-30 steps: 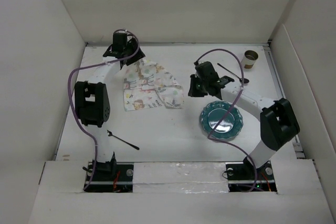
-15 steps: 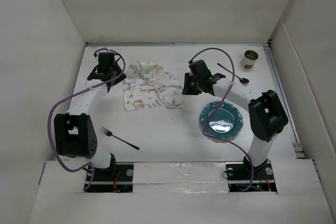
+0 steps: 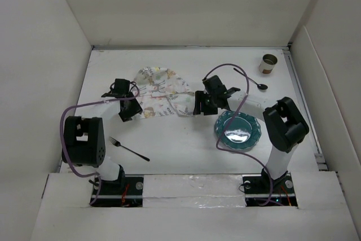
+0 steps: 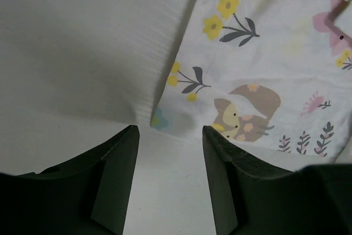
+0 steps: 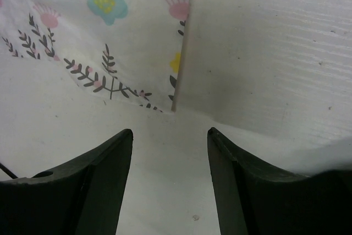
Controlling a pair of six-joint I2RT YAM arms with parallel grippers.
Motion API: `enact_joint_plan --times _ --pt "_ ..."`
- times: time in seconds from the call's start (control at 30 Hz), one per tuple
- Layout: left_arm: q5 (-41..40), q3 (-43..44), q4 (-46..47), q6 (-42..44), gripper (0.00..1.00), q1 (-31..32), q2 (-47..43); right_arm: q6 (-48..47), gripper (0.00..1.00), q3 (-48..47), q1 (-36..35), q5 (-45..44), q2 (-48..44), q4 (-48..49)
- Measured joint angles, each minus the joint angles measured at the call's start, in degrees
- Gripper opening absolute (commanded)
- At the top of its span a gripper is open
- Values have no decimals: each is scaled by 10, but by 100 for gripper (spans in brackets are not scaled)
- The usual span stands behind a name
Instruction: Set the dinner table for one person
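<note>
The white dinner table (image 3: 180,150) carries a crumpled cloth mat (image 3: 161,90) printed with pastel animals, at centre left. My left gripper (image 3: 125,112) is open and empty, low at the mat's near-left corner. In the left wrist view (image 4: 170,136) that corner of the mat (image 4: 247,53) lies just ahead of the jaws. My right gripper (image 3: 201,105) is open and empty at the mat's near-right corner. In the right wrist view (image 5: 169,136) the mat (image 5: 110,26) ends just ahead of the fingertips. A teal plate (image 3: 238,128) lies to the right of the mat.
A black fork (image 3: 128,149) lies near the front left. A black spoon (image 3: 248,79) and a small cup (image 3: 269,63) are at the back right. White walls enclose the table on the left, back and right.
My left gripper has moved from the mat's far-left corner toward me to its near-left corner. My right gripper has moved a little left and nearer, to the mat's near-right corner.
</note>
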State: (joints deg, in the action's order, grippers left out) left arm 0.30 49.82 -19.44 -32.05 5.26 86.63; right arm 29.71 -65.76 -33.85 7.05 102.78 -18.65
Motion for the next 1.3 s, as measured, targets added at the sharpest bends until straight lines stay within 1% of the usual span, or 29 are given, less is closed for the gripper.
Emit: enact_joint_plan --times 0.1,0.13,0.27,0.3,0.33,0.37,0.4,0.43,0.47,0.5,0.67,0.73,0.83,0.97,1.13,1.2,1.3 --pt "1 0 13 -5 42 0 27 2 59 0 0 10 3 9" --pt "0 1 16 -6 42 0 35 2 59 0 0 14 7 16" --pt "-6 2 37 -12 35 2 41 9 56 3 0 32 23 39" --pt "-9 2 44 -13 27 3 42 12 48 4 0 37 27 43" --pt "-10 2 44 -13 27 3 43 15 48 4 0 42 33 48" --pt "-12 2 48 -14 23 3 45 17 44 4 0 46 36 55" --pt "-15 3 51 -15 18 3 48 19 34 3 0 47 39 61" --pt "-17 3 56 -15 3 3 49 21 23 3 0 49 43 65" --pt "-21 3 60 -16 0 3 52 23 13 4 0 50 46 67" --pt "-22 5 63 -16 0 3 56 25 1 4 0 50 49 67" --pt "-40 28 55 -10 0 4 67 31 0 4 0 25 36 66" --pt "-52 50 37 -6 0 4 65 26 0 3 0 9 9 57" --pt "-70 116 12 6 0 4 52 9 0 -19 0 -13 -53 22" --pt "-89 249 -1 23 0 4 16 -22 0 -109 0 -36 -136 -14" --pt "-114 412 -5 39 0 4 -29 -62 0 -262 0 -52 -202 -64" --pt "-127 458 -4 45 0 3 -50 -75 0 -310 0 -54 -224 -88" --pt "-141 489 -2 57 0 3 -89 -93 0 -361 6 -56 -254 -117"
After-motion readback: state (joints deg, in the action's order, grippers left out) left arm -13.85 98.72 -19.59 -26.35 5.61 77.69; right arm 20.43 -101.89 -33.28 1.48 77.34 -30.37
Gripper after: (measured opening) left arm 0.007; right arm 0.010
